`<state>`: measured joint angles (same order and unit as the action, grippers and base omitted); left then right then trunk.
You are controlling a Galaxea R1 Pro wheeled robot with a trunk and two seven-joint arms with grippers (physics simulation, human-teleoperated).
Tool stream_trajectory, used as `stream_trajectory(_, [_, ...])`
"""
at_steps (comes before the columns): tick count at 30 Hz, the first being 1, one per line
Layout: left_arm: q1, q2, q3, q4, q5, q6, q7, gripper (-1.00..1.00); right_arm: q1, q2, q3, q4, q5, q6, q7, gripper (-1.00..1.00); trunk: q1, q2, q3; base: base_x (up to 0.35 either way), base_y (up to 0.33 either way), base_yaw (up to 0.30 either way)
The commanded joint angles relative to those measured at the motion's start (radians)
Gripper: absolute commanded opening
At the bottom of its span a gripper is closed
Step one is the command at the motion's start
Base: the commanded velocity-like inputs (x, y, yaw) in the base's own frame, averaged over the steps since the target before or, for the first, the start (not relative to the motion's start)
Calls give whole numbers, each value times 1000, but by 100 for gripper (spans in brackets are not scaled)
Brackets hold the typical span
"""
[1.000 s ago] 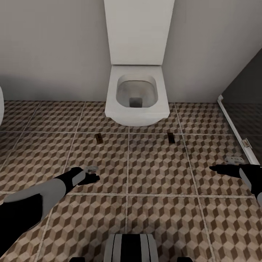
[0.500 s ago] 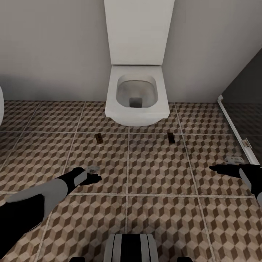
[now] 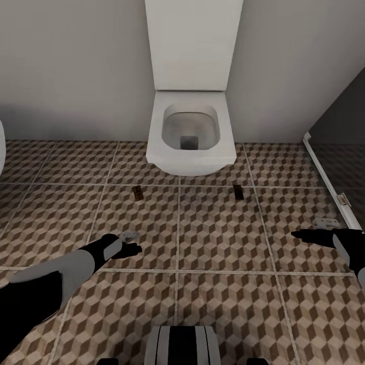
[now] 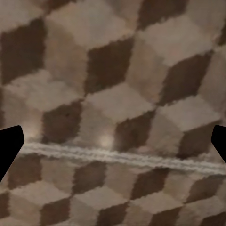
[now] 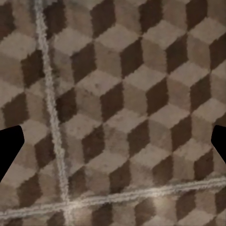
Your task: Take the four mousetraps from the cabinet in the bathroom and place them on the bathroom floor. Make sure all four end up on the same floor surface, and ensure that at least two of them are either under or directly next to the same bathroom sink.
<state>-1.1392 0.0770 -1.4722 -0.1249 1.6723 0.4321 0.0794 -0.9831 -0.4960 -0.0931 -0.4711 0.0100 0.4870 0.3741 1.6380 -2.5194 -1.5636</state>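
Observation:
Two dark-brown mousetraps lie flat on the bathroom floor (image 3: 218, 233) in front of the toilet, one to its left (image 3: 137, 192) and one to its right (image 3: 238, 191). My left gripper (image 3: 133, 247) hovers low over the tiles, open and holding nothing. The small greyish flat piece (image 3: 130, 234) just beyond it is its other finger. My right gripper (image 3: 300, 234) is also open and holds nothing, and the similar greyish piece (image 3: 327, 222) there is part of it. Both wrist views look at patterned floor (image 4: 113, 103) (image 5: 122, 117) between spread fingertips (image 4: 9, 146) (image 5: 9, 146). The cabinet and sink are out of view.
A white wall-hung toilet (image 3: 191, 132) juts from the grey wall straight ahead. A dark glass panel with a white frame (image 3: 329, 182) runs along the right. A white curved edge (image 3: 1, 147) shows at far left. My base (image 3: 183, 344) is at the bottom.
My left gripper has slid slightly right together with the greyish piece, which is part of it. The right arm and the camera have not moved.

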Motion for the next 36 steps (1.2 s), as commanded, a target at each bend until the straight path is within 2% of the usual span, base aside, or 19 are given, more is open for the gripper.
stream_trajectory(1, [-1, 1, -5, -4, 10, 2, 9, 100, 0, 0, -5, -1, 1, 6, 5, 100, 0, 0, -1, 0, 0, 0])
stream_trajectory(12, [-1, 5, -5, -3, 10, -13, 9, 100, 0, 1, -4, -1, 1, 6, 5, 100, 0, 0, -1, 0, 0, 0])
stream_trajectory(17, [-1, 5, -5, -2, 10, -25, 11, 100, 0, 3, -4, -1, 1, 7, 5, 100, -2, 1, 19, 0, 0, 0])
stream_trajectory(24, [-1, 6, -5, -2, 10, -28, 10, 100, 0, 22, -4, -1, 2, 7, 4, 100, -6, 3, 46, 0, 0, 0])
stream_trajectory(36, [-1, 4, -5, -2, 10, -28, 10, 100, 1, 25, -4, 0, 1, 7, 3, 100, -11, 5, 92, 0, 0, 0])
